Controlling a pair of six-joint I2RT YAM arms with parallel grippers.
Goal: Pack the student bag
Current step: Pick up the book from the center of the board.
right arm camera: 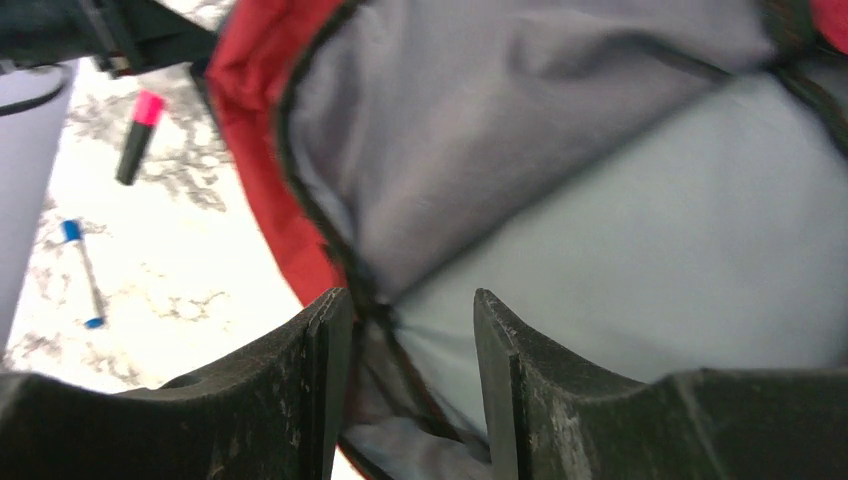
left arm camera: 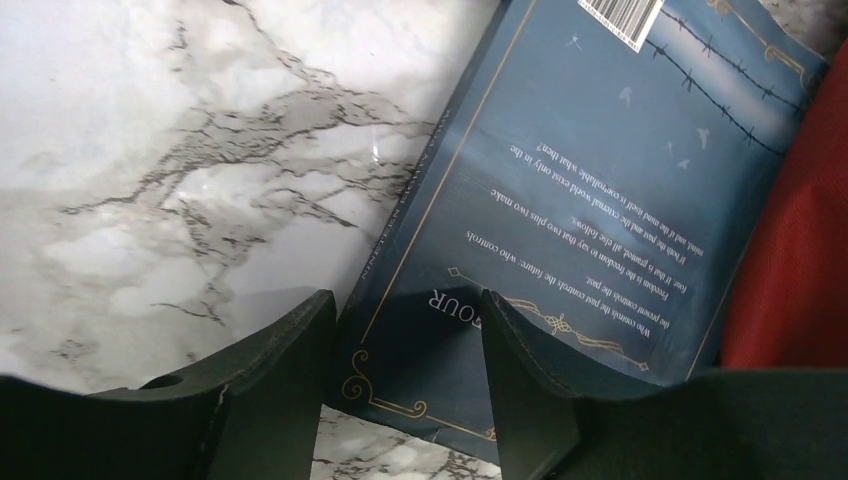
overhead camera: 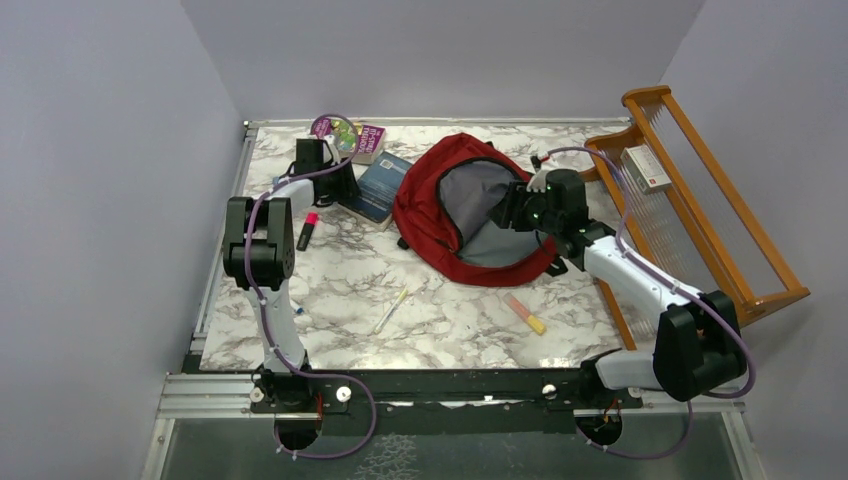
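Nearest me on the bench (overhead camera: 340,290), a pale pen (overhead camera: 391,311) and an orange highlighter (overhead camera: 524,313) lie loose, with a pink highlighter (overhead camera: 307,230) further back on the left. Beyond them the student bag (overhead camera: 430,215) lies on its side mid-bench, mouth open and its grey lining (right arm camera: 500,120) showing.

My right gripper (right arm camera: 410,297) sits at that mouth, jaws about half open. The zip edge runs between them, but nothing looks pinched. My left gripper (left arm camera: 405,300) hovers low over the near corner of the blue paperback (left arm camera: 600,180), which touches the bag's left side. Its jaws are apart and nothing is held.

My worry is the book. It lies flat, so closing from here may only scrape the cover or skid it under the bag. If the right jaws miss the rim, the mouth could sag shut.

Furthest back, a purple book (overhead camera: 369,141) waits.
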